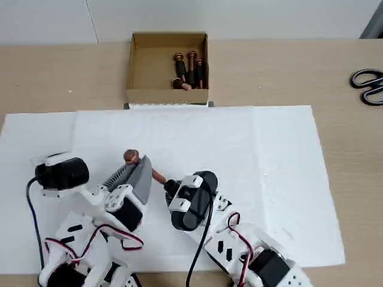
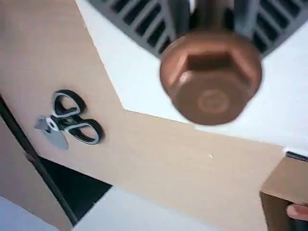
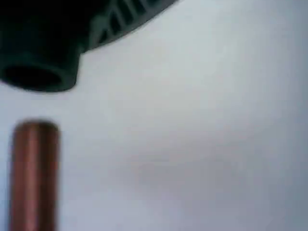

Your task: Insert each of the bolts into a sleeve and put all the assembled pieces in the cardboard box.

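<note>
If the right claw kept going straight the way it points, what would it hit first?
Probably the bolt in the left gripper: its bare end lies just ahead of the sleeve the right gripper holds, though depth is unclear.

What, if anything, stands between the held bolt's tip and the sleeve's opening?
Nothing visible does. The right wrist view shows an open gap between the bolt and the sleeve, with white paper lying behind it.

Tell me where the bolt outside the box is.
High view: the bolt is clamped in the left pincer above the white sheet, tip facing the right pincer's black sleeve.
</note>
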Motion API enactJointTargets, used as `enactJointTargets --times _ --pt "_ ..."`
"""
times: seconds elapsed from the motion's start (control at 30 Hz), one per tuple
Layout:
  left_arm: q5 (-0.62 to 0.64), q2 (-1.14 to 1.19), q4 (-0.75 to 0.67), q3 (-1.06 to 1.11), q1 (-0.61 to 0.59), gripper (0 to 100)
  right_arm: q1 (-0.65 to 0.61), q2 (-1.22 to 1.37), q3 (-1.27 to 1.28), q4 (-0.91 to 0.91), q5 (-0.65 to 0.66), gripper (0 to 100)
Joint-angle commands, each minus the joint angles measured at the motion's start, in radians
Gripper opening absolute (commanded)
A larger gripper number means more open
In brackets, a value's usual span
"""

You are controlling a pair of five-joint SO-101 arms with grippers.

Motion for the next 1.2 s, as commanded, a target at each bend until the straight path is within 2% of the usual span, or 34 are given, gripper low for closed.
enactJointTargets --times 0.0,0.37,0.5,0.63,0.83,1.17 --pt "0.008 -0.005 -0.011 -0.002 0.018 0 -0.004 -0.005 -0.005 -0.031 -0.003 0.4" --pt "0.008 -0.005 -0.011 0.036 0.018 0 -0.005 -0.005 -0.008 -0.031 0.0 0.4" --pt "0.008 -0.005 -0.011 0.038 0.018 0 -0.005 -0.005 -0.006 -0.033 0.061 0.4" --pt "0.008 -0.005 -0.011 0.047 0.021 0 -0.005 -0.005 -0.006 -0.033 0.069 0.4" --pt "0.006 -0.005 -0.009 0.051 0.106 0 -0.005 -0.005 -0.006 -0.033 0.071 0.4" --pt "-0.025 -0.003 0.04 0.076 0.138 0 -0.001 -0.005 -0.012 -0.108 0.075 0.4"
